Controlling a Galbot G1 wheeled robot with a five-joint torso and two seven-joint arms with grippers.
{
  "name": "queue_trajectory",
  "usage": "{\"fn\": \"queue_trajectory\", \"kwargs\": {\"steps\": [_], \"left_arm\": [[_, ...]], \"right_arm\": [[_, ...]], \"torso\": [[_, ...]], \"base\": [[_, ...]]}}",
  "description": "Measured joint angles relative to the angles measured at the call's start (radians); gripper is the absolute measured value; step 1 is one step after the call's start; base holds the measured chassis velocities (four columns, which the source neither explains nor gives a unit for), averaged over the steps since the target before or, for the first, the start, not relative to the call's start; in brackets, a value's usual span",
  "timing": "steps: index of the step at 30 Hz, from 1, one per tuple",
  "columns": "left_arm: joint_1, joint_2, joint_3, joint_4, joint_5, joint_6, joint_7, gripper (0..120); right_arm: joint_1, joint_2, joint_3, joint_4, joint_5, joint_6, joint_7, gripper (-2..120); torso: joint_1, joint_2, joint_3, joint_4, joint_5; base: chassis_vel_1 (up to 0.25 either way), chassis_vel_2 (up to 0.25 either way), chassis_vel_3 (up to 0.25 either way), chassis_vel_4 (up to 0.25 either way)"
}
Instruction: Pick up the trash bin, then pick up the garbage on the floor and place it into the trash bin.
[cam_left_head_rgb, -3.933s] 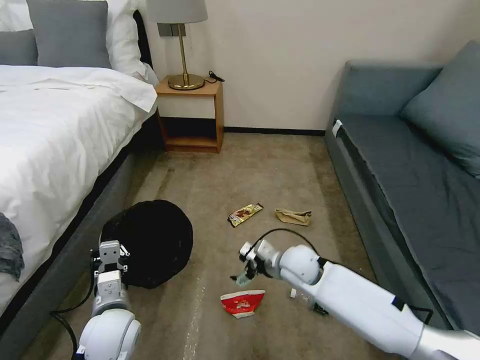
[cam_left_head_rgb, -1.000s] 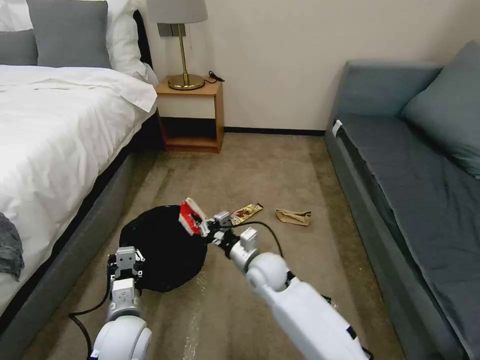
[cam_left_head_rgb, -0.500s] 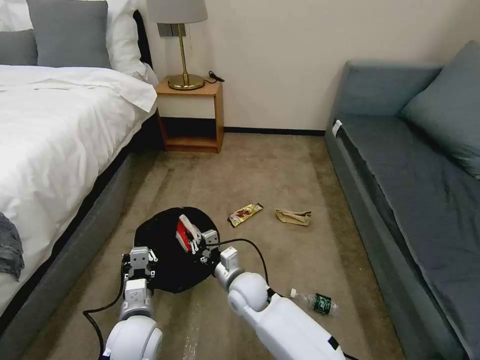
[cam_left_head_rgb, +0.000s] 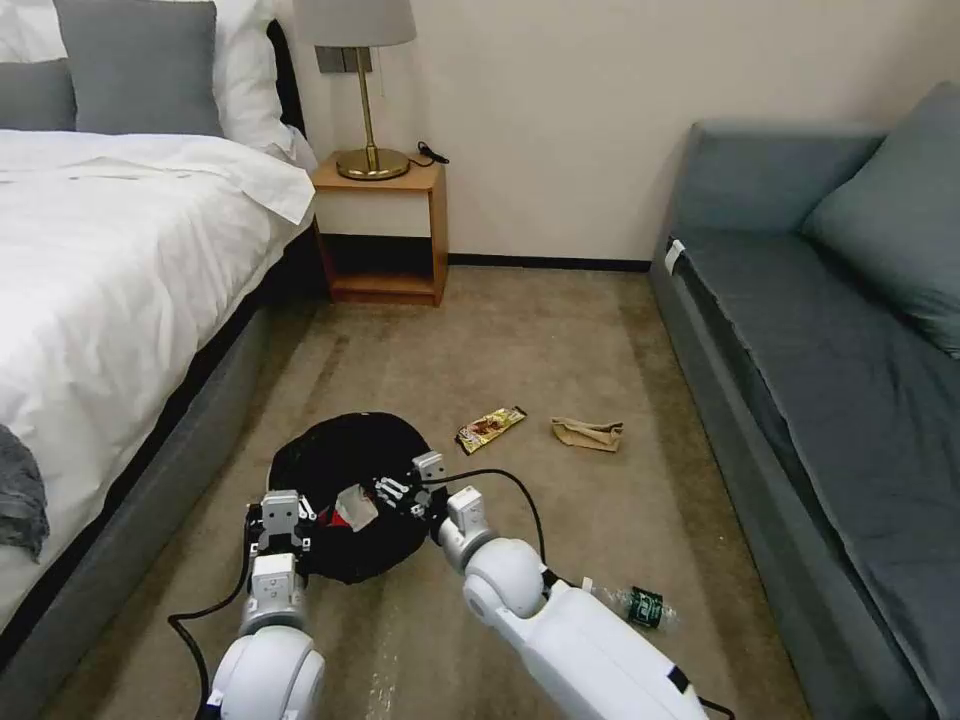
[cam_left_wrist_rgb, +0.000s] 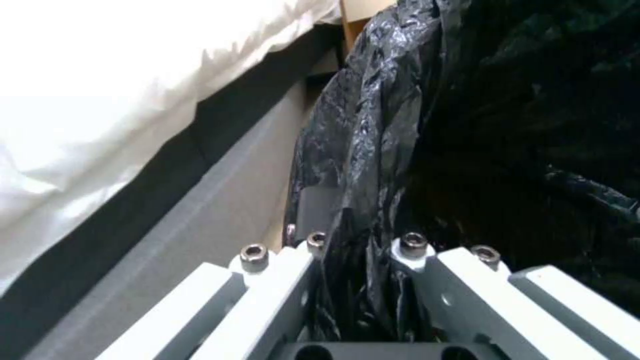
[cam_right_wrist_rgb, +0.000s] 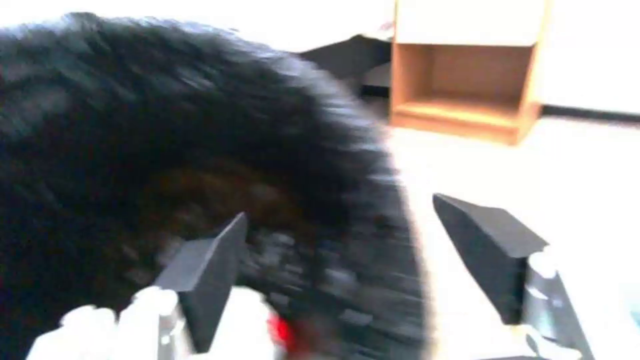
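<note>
Trash bin, black-lined, raised off the carpet beside the bed; crinkly liner rim pinched between the closed fingers of the left gripper, bag folds bunched between them in the left wrist view. Right gripper over the bin mouth at the side away from the left fingers, fingers spread wide, holding nothing. Crushed red-and-white packet just beyond the right fingertips, inside the liner, apart from the pads. Snack wrapper and crumpled brown paper bag on the floor beyond the right fingers, side by side. Clear bottle, green label, on the carpet behind the right gripper, next to its forearm. Nightstand with lamp far ahead; sofa well clear to the right
</note>
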Motion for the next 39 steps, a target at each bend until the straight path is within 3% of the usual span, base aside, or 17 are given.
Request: {"fn": "queue_trajectory", "kwargs": {"steps": [2,4,6,7,8,10,12,13,17,26,39], "left_arm": [[0.004,0.011,-0.014,0.001,0.000,-0.003,-0.001,1],[0.007,0.012,-0.018,0.001,0.000,-0.006,-0.001,1],[0.017,0.013,-0.026,0.002,0.001,-0.014,-0.002,1],[0.023,0.012,-0.030,0.002,0.001,-0.017,-0.004,1],[0.023,0.012,-0.030,0.002,0.001,-0.017,-0.004,1],[0.026,0.012,-0.035,-0.001,0.001,-0.017,-0.005,1],[0.028,0.014,-0.039,-0.006,0.003,-0.018,-0.007,1],[0.028,0.014,-0.039,-0.006,0.003,-0.018,-0.007,1],[0.034,0.013,-0.038,-0.010,0.016,-0.018,-0.008,1],[0.047,0.010,-0.036,-0.005,0.026,-0.018,-0.013,1],[0.064,0.002,-0.032,0.000,0.040,-0.035,-0.015,1]], "right_arm": [[-0.016,-0.068,0.024,0.061,-0.094,-0.049,-0.001,88],[-0.023,-0.094,0.035,0.080,-0.116,-0.081,-0.002,92],[-0.043,-0.157,0.055,0.124,-0.124,-0.228,0.007,98],[-0.065,-0.240,0.079,0.156,-0.128,-0.352,-0.009,99],[-0.065,-0.240,0.079,0.156,-0.128,-0.352,-0.009,99],[-0.085,-0.309,0.114,0.177,-0.171,-0.429,-0.084,100],[-0.116,-0.387,0.181,0.231,-0.217,-0.601,-0.221,100],[-0.116,-0.387,0.181,0.231,-0.217,-0.601,-0.221,100],[-0.152,-0.451,0.243,0.263,-0.283,-0.645,-0.413,100],[-0.204,-0.495,0.249,0.213,-0.412,-0.641,-0.564,100],[-0.208,-0.498,0.280,0.069,-0.495,-0.631,-0.593,100]], "torso": [[0.000,0.000,0.000,0.0000,0.0002],[0.000,0.000,0.000,-0.0001,0.0001],[0.000,0.000,0.000,0.0001,0.0004],[0.000,0.000,0.000,0.0001,0.0000],[0.000,0.000,0.000,0.0001,0.0000],[0.000,0.000,0.000,-0.0003,0.0002],[0.000,0.000,0.000,-0.0005,0.0000],[0.000,0.000,0.000,-0.0005,0.0000],[0.000,0.000,0.000,-0.0001,0.0002],[0.000,0.000,0.000,-0.0001,0.0002],[0.000,0.000,0.000,0.0000,0.0002]], "base": [[0.000,0.000,0.000,0.000],[0.000,0.000,0.000,0.000],[0.000,0.000,0.000,0.000],[0.000,0.000,0.000,0.000],[0.000,0.000,0.000,0.000],[0.000,0.000,0.000,0.000],[0.000,0.000,0.000,0.000],[0.000,0.000,0.000,0.000],[0.000,0.000,0.000,0.000],[0.000,0.000,0.000,0.000],[0.000,0.000,0.000,0.000]]}}
